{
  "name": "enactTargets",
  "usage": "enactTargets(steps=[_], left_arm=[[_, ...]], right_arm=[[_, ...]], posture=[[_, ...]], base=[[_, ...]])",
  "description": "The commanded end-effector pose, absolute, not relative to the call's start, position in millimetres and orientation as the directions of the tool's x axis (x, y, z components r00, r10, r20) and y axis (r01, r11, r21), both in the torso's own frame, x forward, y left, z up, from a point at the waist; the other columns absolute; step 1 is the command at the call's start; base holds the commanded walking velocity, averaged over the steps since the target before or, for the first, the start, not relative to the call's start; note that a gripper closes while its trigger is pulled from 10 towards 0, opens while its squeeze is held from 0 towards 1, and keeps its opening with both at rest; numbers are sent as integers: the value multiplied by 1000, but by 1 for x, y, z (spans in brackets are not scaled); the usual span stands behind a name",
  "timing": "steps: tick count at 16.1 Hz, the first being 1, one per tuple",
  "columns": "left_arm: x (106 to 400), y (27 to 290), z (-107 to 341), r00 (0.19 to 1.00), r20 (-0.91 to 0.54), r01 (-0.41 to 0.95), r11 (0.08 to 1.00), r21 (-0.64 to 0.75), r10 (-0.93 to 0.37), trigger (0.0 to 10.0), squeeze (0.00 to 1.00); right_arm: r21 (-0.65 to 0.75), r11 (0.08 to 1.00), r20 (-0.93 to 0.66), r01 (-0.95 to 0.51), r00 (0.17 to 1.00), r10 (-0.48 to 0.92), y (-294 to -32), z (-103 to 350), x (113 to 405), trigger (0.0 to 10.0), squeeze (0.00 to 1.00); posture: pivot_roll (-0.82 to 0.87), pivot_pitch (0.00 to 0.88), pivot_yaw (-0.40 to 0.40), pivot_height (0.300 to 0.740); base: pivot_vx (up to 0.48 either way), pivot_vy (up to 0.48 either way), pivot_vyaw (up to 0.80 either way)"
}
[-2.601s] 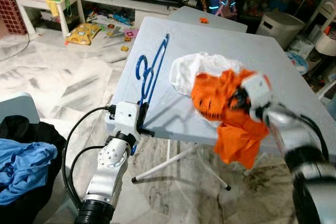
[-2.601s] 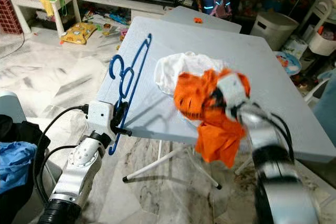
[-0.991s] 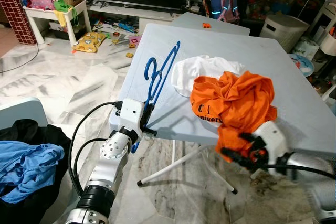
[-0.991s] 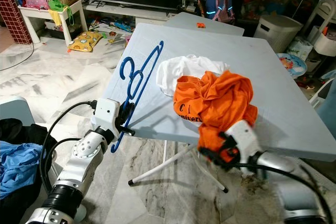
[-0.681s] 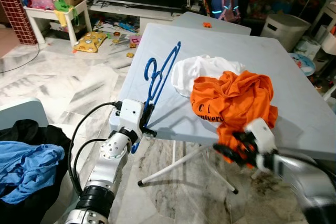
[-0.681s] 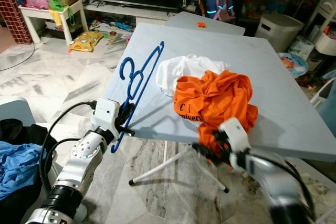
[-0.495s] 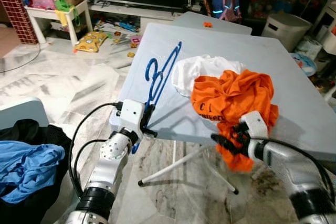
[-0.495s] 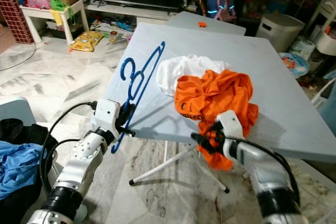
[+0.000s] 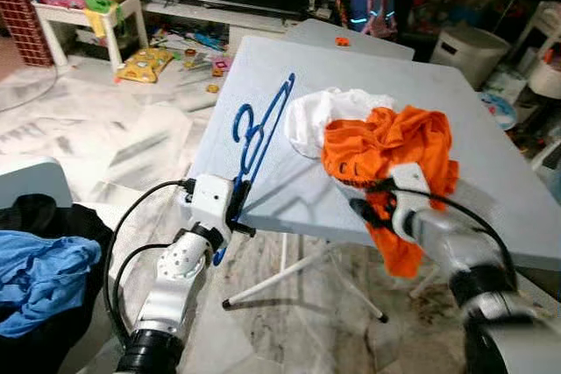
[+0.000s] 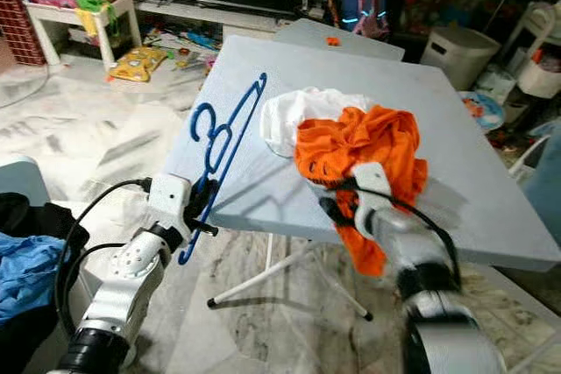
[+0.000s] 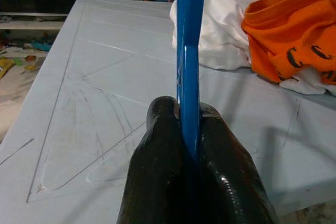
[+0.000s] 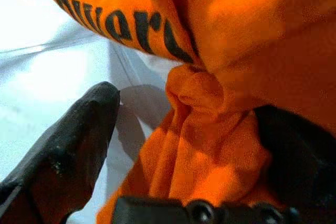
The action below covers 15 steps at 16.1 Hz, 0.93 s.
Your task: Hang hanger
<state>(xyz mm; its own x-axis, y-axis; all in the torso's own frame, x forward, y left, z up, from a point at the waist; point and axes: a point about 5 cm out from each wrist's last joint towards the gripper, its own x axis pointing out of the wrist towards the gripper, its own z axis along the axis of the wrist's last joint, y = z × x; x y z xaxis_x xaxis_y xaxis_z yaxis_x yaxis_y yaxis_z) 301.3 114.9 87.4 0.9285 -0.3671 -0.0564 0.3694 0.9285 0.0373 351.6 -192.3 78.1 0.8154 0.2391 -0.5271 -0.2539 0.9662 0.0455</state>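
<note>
Hanger [image 9: 259,128] pinched in left claw [image 11: 185,145] (table [image 9: 491,172] edge); orange shirt [image 9: 394,146] beside.

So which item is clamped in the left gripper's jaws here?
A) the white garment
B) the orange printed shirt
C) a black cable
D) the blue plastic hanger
D: the left wrist view shows the left gripper shut on the thin blue plastic hanger, which slants up over the pale blue table.

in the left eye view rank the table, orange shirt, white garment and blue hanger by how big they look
1. table
2. orange shirt
3. white garment and blue hanger: unsure. The garment is partly buried under the shirt; the hanger is long but thin, pinched in the left gripper.
</note>
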Motion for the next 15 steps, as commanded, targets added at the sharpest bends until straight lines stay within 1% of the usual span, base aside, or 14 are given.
enactTargets(steps=[1,3,4,5,7,8,9,10,11,12,13,14,15], left_arm=[[297,117,81,929,-99,360,932,32,-356,10000,0],[296,119,81,935,-99,346,938,34,-342,10000,0],[295,120,81,938,-97,337,941,34,-332,10000,0],[295,121,82,942,-96,325,945,35,-321,10000,0],[293,123,82,946,-96,314,949,37,-309,10000,0],[293,125,82,950,-98,303,952,40,-298,10000,0],[293,126,82,951,-98,298,953,43,-293,10000,0],[293,126,82,952,-100,296,954,44,-290,10000,0],[294,124,82,951,-100,297,954,46,-291,10000,0],[294,122,82,950,-100,302,952,45,-296,10000,0],[295,120,83,948,-98,310,950,43,-304,10000,0],[297,119,84,946,-95,316,948,42,-311,10000,0],[297,119,84,946,-95,316,948,42,-311,10000,0]], right_arm=[[37,973,-472,-229,854,219,-185,98,369,10000,0],[46,980,-424,-194,884,195,-175,116,383,10000,0],[59,987,-388,-151,907,162,-173,129,391,10000,0],[113,992,-343,-64,934,99,-175,146,399,10000,0],[120,991,-290,54,957,-17,-188,166,406,10000,0],[146,974,-209,176,967,-143,-205,189,411,10000,0],[138,959,-127,247,965,-230,-218,208,413,10000,0],[159,946,-48,281,960,-277,-229,228,414,10000,0],[143,956,-2,255,966,-258,-231,236,415,10000,0],[126,964,1,234,972,-236,-231,234,415,10000,0],[109,973,-4,202,979,-203,-229,229,414,10000,0],[61,986,-35,154,988,-152,-229,213,410,10000,0],[53,988,-45,144,989,-141,-230,209,409,10000,0]], posture=[[219,0,-174,740],[240,0,-192,740],[251,0,-202,740],[261,0,-209,740],[273,0,-219,740],[276,0,-221,740],[275,0,-220,740],[269,0,-216,740],[262,0,-210,740],[259,0,-207,740],[255,0,-203,740],[249,0,-197,740],[249,0,-197,740]], base=[[0,0,0],[0,0,0],[0,0,0],[0,0,0],[0,0,0],[0,0,0],[0,0,0],[0,0,0],[0,0,0],[0,0,0],[0,0,0],[0,0,0],[0,0,0]])
